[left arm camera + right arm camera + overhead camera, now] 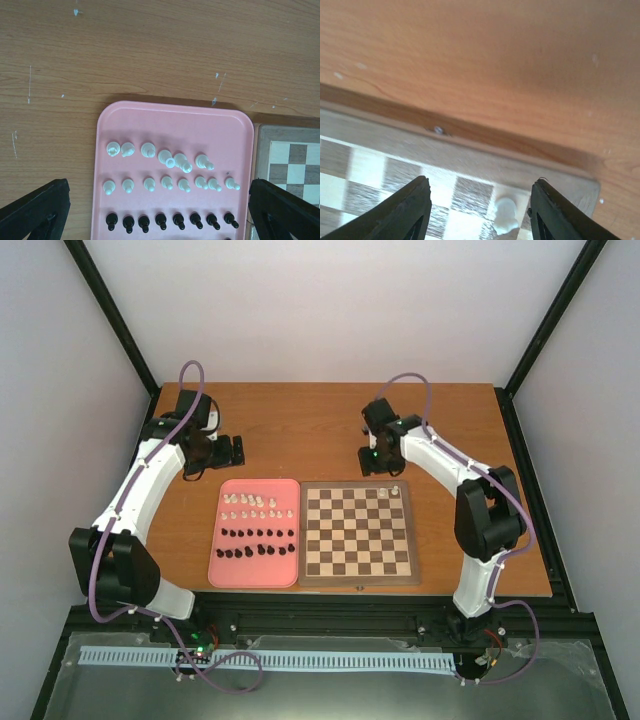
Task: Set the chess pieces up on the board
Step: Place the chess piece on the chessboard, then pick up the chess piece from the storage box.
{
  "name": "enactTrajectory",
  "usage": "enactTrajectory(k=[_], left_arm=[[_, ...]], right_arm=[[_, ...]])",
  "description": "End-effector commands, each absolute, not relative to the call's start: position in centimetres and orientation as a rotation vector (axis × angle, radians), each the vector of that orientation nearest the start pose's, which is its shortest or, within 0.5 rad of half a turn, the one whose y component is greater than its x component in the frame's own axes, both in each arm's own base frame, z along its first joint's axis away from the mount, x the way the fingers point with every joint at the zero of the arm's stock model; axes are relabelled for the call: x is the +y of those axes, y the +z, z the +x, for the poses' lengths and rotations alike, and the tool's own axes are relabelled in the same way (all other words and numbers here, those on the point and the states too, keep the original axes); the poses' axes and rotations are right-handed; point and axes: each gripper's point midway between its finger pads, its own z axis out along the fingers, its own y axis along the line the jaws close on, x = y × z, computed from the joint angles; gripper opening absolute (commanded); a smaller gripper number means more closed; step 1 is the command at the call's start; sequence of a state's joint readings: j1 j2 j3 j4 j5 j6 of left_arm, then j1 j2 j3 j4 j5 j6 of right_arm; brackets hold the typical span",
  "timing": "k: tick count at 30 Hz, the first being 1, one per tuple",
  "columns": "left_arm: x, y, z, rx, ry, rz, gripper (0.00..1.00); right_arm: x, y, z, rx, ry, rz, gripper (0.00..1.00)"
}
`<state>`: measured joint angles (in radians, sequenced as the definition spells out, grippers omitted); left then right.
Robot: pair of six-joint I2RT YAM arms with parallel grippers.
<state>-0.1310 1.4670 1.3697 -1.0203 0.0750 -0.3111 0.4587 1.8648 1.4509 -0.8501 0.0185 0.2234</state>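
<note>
The right tool hangs over the far right corner of the board. In its own wrist view the right tool has its jaws apart, and a white piece stands between them, nearer the right-hand finger and touching neither. The left tool hovers over bare wood beyond the far left corner of the tray. Its wrist view shows the left tool spread wide and holding nothing.

Pale walls close in three sides, with black frame posts in the corners. The desk is brown wood, lightly scuffed and flecked with pale specks. It lies bare in a broad band behind the tray and board, and in narrower strips down the left and right sides.

The board sits right of centre, its near border close to the near edge of the desk. The pink tray lies just beside it on the left, their long edges parallel and all but meeting. Every checkered square is vacant save two in the far row by the right corner, where two white pieces stand.

On the tray the white pieces fill two far rows, some crowded against their neighbours. The black pieces fill the two near rows.
</note>
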Motion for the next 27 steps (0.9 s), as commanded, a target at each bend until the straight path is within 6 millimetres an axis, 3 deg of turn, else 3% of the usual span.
enactTrajectory(k=[1, 3, 6, 11, 14, 17, 27], left_arm=[[-5.9, 20.0, 35.1, 2.67, -0.249, -0.228, 1.0], [-5.9, 20.1, 35.1, 2.669, -0.251, -0.226, 1.0], [-5.9, 20.3, 35.3, 2.662, -0.254, -0.227, 1.0], [-5.8, 20.4, 35.2, 2.66, -0.246, -0.229, 1.0], [-5.7, 20.3, 34.9, 2.66, -0.237, -0.23, 1.0], [-5.6, 20.3, 34.8, 2.658, -0.23, -0.232, 1.0], [-5.3, 20.3, 34.5, 2.652, -0.216, -0.234, 1.0]], right_arm=[[20.6, 13.9, 39.7, 2.708, 0.223, -0.366, 0.56], [22.8, 14.4, 40.1, 2.693, 0.269, -0.421, 0.55], [28.0, 14.6, 39.5, 2.665, 0.368, -0.551, 0.55], [37.4, 13.7, 36.3, 2.616, 0.512, -0.826, 0.54], [40.9, 13.2, 34.7, 2.592, 0.577, -0.935, 0.53], [42.3, 12.5, 34.0, 2.595, 0.608, -0.984, 0.53], [44.4, 9.1, 32.6, 2.638, 0.674, -1.088, 0.52]])
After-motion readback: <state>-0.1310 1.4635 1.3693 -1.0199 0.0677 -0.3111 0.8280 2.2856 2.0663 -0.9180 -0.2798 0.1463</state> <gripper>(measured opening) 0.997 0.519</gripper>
